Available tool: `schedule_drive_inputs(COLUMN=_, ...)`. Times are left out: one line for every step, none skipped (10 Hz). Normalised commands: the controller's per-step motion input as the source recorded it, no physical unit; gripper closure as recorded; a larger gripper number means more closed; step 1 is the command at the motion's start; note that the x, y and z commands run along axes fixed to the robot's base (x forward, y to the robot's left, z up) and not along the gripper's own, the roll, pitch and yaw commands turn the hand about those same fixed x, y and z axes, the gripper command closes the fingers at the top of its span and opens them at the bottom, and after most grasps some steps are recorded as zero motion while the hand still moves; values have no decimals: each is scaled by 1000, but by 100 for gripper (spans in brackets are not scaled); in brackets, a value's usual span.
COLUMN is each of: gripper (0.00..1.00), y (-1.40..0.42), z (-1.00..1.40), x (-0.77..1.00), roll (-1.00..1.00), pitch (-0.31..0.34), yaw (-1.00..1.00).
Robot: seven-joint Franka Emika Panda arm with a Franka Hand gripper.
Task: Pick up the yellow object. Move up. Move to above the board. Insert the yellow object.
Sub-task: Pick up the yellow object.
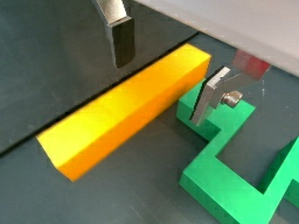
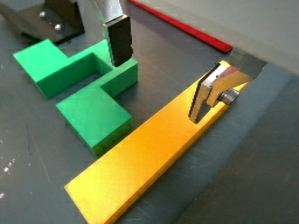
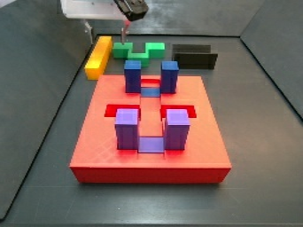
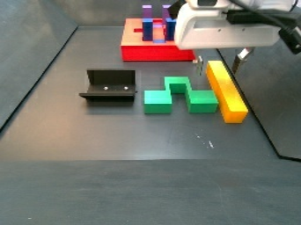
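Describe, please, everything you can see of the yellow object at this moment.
The yellow object is a long, straight yellow-orange bar, plain and smooth like plastic. It lies flat on the dark floor, beside the green notched block and near the board. The gripper is open around one end of it, its fingers on either side. Whether they touch it cannot be told.

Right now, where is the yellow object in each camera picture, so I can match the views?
Wrist view: the yellow object lies between the gripper fingers, green block beside it.
Wrist view: yellow object, same green block alongside.
Side view: far end, beyond the board.
Side view: right of the green block.
Shared landmark: the green block.
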Motion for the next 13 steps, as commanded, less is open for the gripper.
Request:
schedule_drive_inputs(gripper=0, y=80, z=-394, x=0, roll=36, pitch=0, yaw=137)
schedule_drive_inputs(gripper=0, y=120, z=-263, x=-260, roll=0, pitch=0, yaw=0)
schedule_drive_inputs(gripper=0, y=69, z=-83, x=-431, roll=-23, pitch=0, yaw=-40)
schedule_drive_inputs(gripper=0, y=6, z=-51, x=-351, roll=-14, pitch=0, yaw=-51)
schedule_drive_inputs(gripper=0, y=0, z=-97, x=-286, roll=0, pitch=0, yaw=-66)
schedule_drive_inputs(gripper=0, y=0, z=-134, x=-220, roll=11, pitch=23, yaw=-106)
schedule_drive_inputs(gripper=0, y=0, z=-131, x=20, roll=0, pitch=36, yaw=-6)
schedule_drive_inputs(gripper=0, y=0, z=-211, x=203, roll=36, pitch=74, yaw=-14)
schedule_drive_inputs(gripper=0, y=0, z=-294, x=26, roll=100, pitch=51, yaw=-69)
schedule_drive_inputs(gripper=0, y=6, z=-271, x=0, roll=93, pitch=47, yaw=-83)
schedule_drive_inputs(gripper=0, y=0, z=-274, x=0, roll=87, pitch=39, yaw=-71)
schedule_drive_inputs(gripper=0, y=0, z=-260, x=0, roll=90, pitch=43, yaw=-71)
schedule_drive_inputs(gripper=0, y=0, z=-209, x=0, roll=103, pitch=43, yaw=-63)
